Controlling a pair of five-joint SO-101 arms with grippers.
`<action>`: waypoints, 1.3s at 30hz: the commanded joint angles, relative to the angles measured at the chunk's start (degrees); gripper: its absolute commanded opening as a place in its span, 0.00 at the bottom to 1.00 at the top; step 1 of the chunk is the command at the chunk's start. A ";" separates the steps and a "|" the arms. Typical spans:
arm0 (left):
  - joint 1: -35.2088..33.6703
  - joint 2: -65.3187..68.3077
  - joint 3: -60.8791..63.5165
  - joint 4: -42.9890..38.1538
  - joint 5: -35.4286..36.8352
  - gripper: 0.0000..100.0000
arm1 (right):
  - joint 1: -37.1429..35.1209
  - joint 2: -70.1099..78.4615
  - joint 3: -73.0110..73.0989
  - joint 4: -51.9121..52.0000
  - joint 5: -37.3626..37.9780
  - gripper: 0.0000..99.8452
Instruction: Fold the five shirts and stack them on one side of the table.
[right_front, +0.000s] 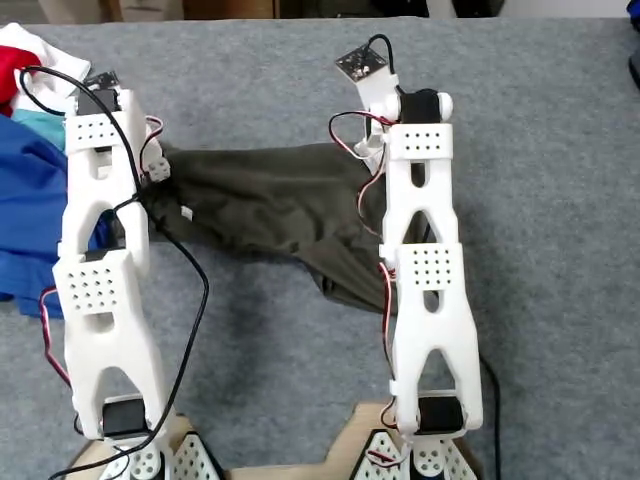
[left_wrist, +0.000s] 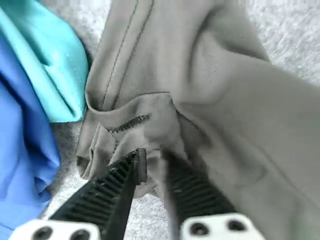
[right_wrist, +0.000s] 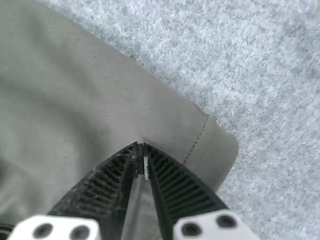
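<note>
An olive-green shirt (right_front: 265, 210) lies stretched across the grey table between my two arms. My left gripper (left_wrist: 152, 160) is shut on a bunched fold of the olive shirt (left_wrist: 200, 75) near a stitched seam. My right gripper (right_wrist: 140, 160) is shut on the olive shirt (right_wrist: 75, 115) close to its hemmed edge. In the high view the left arm (right_front: 100, 250) stands at the shirt's left end and the right arm (right_front: 425, 250) at its right end. A blue shirt (right_front: 30, 210), a teal one (right_front: 40, 125) and red and white ones (right_front: 20, 55) are piled at the left edge.
Grey carpet-like table cover (right_front: 550, 200) spreads bare to the right and behind the arms. In the left wrist view the teal shirt (left_wrist: 55, 65) and blue shirt (left_wrist: 20, 150) lie right beside the olive one. Black cables (right_front: 195, 290) trail off the left arm.
</note>
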 joint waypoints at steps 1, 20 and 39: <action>0.62 0.48 -2.90 -0.18 0.26 0.02 | -0.31 -0.57 -0.75 -0.97 0.44 0.01; 0.44 1.63 -16.26 5.80 0.70 0.22 | -0.31 -0.40 -0.75 -1.32 0.44 0.01; 0.18 6.20 -11.52 3.96 0.70 0.08 | -0.31 -0.40 -0.75 -1.32 0.35 0.01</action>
